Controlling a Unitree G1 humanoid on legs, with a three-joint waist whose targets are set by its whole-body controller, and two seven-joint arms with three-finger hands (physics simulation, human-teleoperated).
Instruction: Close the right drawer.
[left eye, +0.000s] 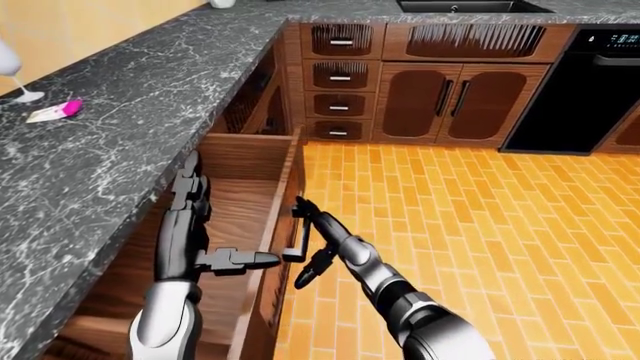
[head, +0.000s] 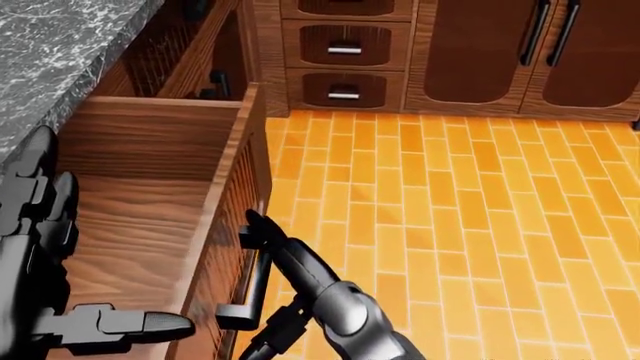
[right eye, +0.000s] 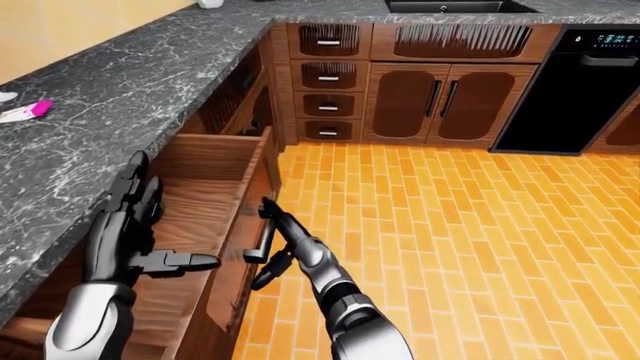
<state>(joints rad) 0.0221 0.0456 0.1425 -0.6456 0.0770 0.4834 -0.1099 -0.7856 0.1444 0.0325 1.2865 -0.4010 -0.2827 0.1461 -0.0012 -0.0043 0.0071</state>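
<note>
Head cam close, steep down; eye cams wider, share drawer (left eye: 255, 217).

The right hand (right eye: 272, 244), fingers spread, rests against the dark handle (right eye: 262, 234) of the open wooden drawer (right eye: 205, 225), perhaps touching it, while the left hand (right eye: 135, 232) hovers open above the drawer's inside, under the marble counter (right eye: 120, 97).

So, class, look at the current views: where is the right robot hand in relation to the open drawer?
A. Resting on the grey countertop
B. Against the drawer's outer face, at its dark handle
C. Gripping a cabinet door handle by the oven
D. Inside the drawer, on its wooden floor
B: the right robot hand lies with open fingers along the handle on the outer face of the drawer, above the orange floor.
</note>
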